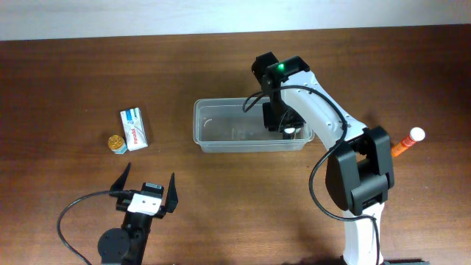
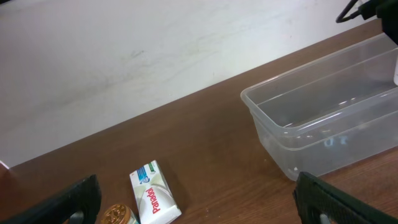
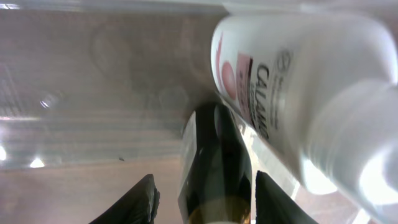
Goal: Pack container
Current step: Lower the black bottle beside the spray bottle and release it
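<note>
The container (image 1: 213, 140) is a clear rectangular tub at the table's centre, also seen in the left wrist view (image 2: 292, 143). My right gripper (image 1: 283, 124) reaches down into its right end. In the right wrist view this gripper (image 3: 205, 182) is open around a dark bottle (image 3: 214, 155), with a visible gap at the left finger (image 3: 140, 202). A white Calamine bottle (image 3: 292, 81) lies beside the dark one inside the container (image 3: 93, 62). My left gripper (image 1: 149, 178) stands wide open and empty near the front left (image 2: 199, 208).
A white Panadol box (image 1: 134, 129) (image 2: 152, 193) and a gold-lidded jar (image 1: 117, 143) (image 2: 118, 216) lie left of the container. An orange tube with a white cap (image 1: 407, 143) lies at the far right, beyond the right arm.
</note>
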{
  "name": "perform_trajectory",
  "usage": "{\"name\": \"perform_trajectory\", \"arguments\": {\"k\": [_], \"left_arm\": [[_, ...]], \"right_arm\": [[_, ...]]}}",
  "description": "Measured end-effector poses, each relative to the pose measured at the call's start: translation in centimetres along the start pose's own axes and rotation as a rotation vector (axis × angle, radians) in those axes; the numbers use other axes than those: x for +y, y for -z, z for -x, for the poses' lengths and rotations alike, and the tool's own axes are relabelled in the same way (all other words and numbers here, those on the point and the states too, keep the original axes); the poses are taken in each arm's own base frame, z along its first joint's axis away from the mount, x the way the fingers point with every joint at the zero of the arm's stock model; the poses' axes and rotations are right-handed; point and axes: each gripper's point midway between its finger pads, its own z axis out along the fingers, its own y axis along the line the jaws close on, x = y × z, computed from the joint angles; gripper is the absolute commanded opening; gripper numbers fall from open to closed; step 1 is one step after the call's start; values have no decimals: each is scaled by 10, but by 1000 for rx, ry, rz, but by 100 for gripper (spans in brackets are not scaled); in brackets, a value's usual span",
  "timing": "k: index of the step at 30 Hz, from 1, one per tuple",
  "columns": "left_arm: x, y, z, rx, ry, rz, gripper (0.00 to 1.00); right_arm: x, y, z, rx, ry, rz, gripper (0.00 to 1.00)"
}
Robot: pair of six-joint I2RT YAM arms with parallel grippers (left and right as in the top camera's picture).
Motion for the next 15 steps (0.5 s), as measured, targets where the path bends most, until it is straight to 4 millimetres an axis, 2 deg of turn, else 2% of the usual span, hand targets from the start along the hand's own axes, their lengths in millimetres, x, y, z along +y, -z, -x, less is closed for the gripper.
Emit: {"name": "perform_trajectory", "arguments": {"k": [4,15], "left_arm": [[0,0,0,0,0,0,99],[0,0,0,0,0,0,99]], "right_arm": [[-2,4,-4,16,2,-7,43],[-4,35,8,-33,7,4,44]]}}
